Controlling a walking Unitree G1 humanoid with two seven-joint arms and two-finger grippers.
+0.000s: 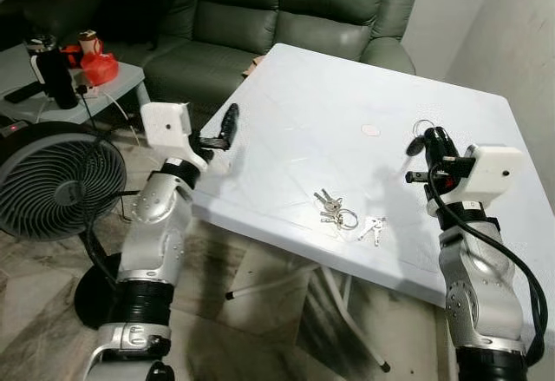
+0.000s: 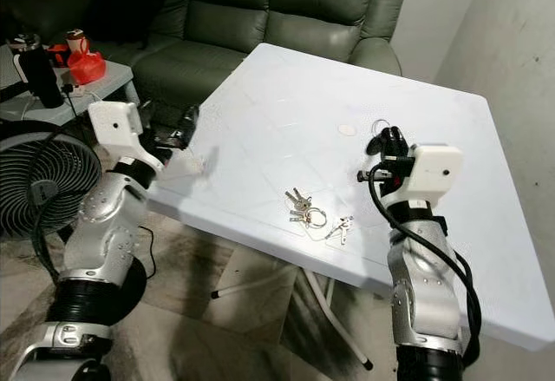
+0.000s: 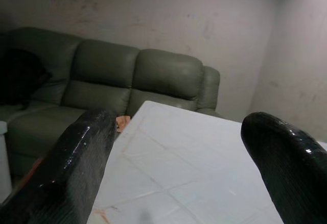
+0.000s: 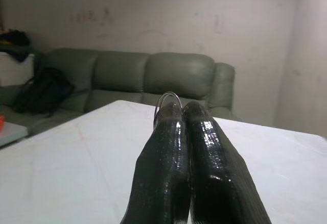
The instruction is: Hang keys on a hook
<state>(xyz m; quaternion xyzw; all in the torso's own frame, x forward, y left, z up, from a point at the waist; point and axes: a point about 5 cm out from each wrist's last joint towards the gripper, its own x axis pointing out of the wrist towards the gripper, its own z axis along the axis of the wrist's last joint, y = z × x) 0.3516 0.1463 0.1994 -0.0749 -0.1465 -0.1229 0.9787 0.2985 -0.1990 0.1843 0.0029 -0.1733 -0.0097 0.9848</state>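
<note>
So, quick rundown, biggest stuff first.

Sofa: big dark green leather sofa (image 1: pixel 286 8) against the wall, behind the table.
Table: square white plastic table (image 1: pixel 303 103), both arms reaching over its near edge.
Fan: round black floor fan (image 1: pixel 48 181) on the floor off to the robot's left.
Side table: small grey side table (image 1: pixel 121 73) beside the sofa, with a black bottle (image 1: pixel 52 73) and something red (image 1: pixel 97 67) on it.
Left gripper: left gripper (image 1: pixel 227 125) hovers at the table's left edge, fingers spread wide apart, nothing between them.
Right gripper: right gripper (image 1: pixel 434 142) is up over the right part of the table, fingers pressed together on a thin silver wire key ring (image 4: pixel 167 99) that pokes out past the tips.
Keys on the table: silver bunch of keys on a ring (image 1: pixel 333 209) lies near the front edge, between the two grippers and nearer the right one, but well clear of both.
Loose keys: small pair of silver keys (image 1: pixel 374 229) just beside the bunch, on the right gripper's side.
Disc: small pale round disc (image 1: pixel 370 129) flat on the table, near the right gripper.
</note>
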